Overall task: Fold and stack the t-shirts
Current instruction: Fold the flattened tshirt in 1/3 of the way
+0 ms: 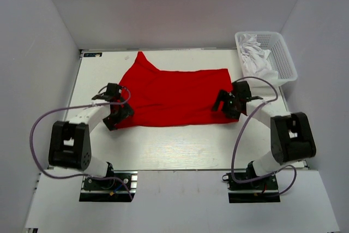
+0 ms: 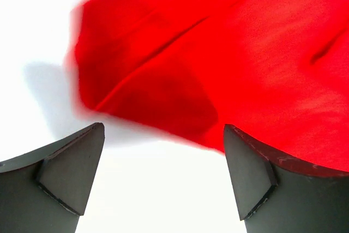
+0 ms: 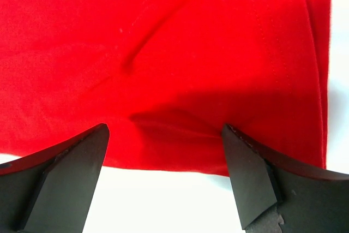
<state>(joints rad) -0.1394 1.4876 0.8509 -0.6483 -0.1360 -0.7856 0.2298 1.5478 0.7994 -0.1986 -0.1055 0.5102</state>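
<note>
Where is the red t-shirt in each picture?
Top external: the red t-shirt lies spread out in the middle of the white table.
Left wrist: the red t-shirt fills the top right of the picture.
Right wrist: the red t-shirt fills the upper part, with its edge near the bottom.
Shared landmark: the white table shows next to the shirt's edge in all three.

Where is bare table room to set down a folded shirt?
Bare: the table strip between the red t-shirt and the arm bases; the far left corner beside its sleeve. Crowded: around the basket, and by the left pincer and right pincer.
</note>
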